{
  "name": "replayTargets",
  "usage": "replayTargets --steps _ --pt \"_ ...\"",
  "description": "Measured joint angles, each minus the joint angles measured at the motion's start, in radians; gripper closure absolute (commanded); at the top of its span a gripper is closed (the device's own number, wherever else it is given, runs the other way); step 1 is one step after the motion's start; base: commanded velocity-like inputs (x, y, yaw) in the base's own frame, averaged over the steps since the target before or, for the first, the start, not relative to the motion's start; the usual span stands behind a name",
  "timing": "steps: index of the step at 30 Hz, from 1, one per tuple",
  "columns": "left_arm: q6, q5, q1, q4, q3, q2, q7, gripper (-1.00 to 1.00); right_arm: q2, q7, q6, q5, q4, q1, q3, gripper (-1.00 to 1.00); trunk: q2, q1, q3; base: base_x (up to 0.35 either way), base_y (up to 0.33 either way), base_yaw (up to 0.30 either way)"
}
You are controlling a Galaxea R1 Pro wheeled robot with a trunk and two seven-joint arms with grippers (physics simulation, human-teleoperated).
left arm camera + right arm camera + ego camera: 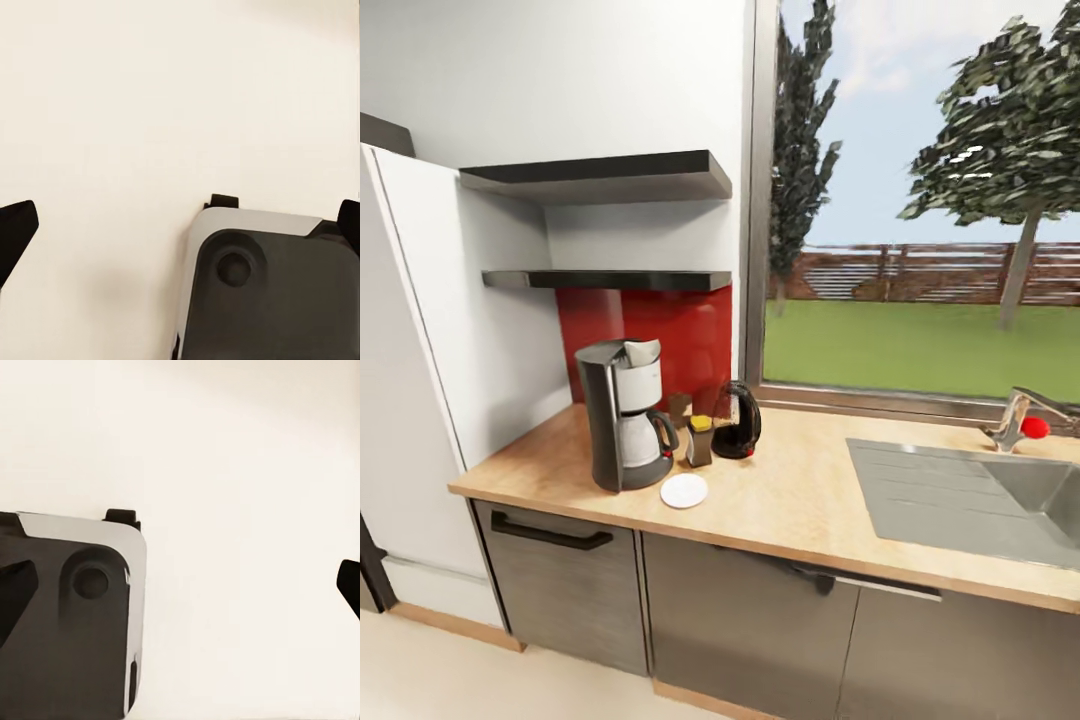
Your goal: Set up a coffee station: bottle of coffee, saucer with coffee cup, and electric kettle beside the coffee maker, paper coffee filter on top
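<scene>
The coffee maker stands at the left end of the kitchen countertop, with the white paper coffee filter on its top. Just right of it are the bottle of coffee and, beyond that, the electric kettle. The saucer lies bare in front of the bottle. The coffee cup is out of view. The thin kitchen shelf above holds nothing. My left gripper and right gripper are open over pale floor, fingertips wide apart, nothing between them.
A small tan box stands behind the bottle. A thicker dark shelf hangs higher up. A white tall unit borders the counter's left end. The steel sink and faucet are at the right. My base shows below both wrists.
</scene>
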Motion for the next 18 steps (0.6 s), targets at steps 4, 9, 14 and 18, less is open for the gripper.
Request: replayTargets --steps 4,9,14,18 --pt "0.000 0.000 0.000 0.000 0.000 0.000 0.000 -1.00 0.009 -0.001 0.000 -0.001 -0.001 0.000 0.000 -1.00 0.000 0.000 0.000 0.000 0.000 -0.300" --pt "0.000 0.000 0.000 0.000 0.000 0.000 0.000 -1.00 0.010 -0.001 0.000 -0.001 -0.002 0.000 0.000 -1.00 0.000 0.000 0.000 0.000 0.000 -0.300" --pt "0.000 0.000 0.000 0.000 0.000 0.000 0.000 -1.00 0.010 -0.001 0.000 -0.002 -0.002 0.000 0.000 -1.00 0.000 0.000 0.000 0.000 0.000 -0.300" --pt "0.000 0.000 -0.001 0.000 0.000 0.000 0.000 -1.00 0.010 -0.001 0.000 -0.003 -0.002 0.000 -0.001 -1.00 0.000 0.000 0.000 0.000 0.000 -0.300"
